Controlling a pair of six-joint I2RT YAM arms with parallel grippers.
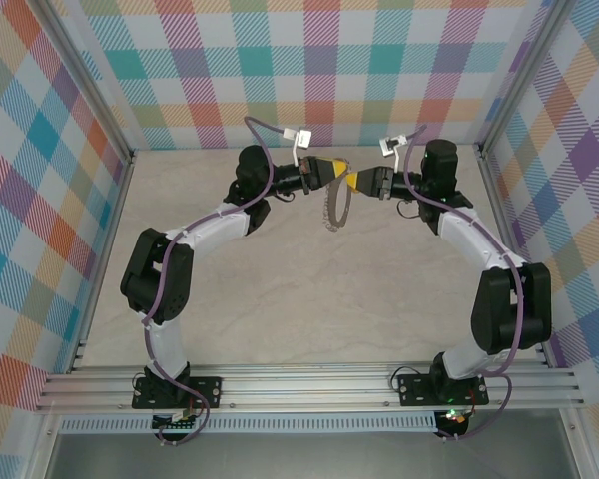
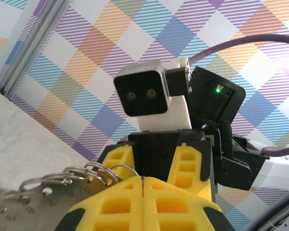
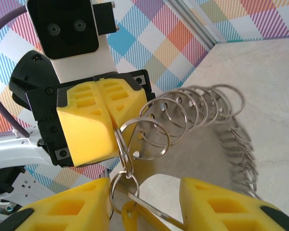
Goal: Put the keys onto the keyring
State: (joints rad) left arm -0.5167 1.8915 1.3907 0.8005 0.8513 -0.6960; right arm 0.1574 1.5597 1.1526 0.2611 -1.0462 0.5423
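Left pincer, fully closed, clamps the keyring, which trails from its tips. Right pincer stands part-open, the key between its fingers.

A robot lab test cell: plaid walls enclose the table from 9 through 3 o'clock. At 6 o'clock, an aluminium rail carries the left arm and right arm.

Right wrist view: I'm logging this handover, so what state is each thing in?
left gripper: shut on a wire loop of the keyring.
right gripper: open, fingers flanking the key.
keyring: hanging from the left gripper.
key: unclamped between those fingers; threaded or not, unclear.
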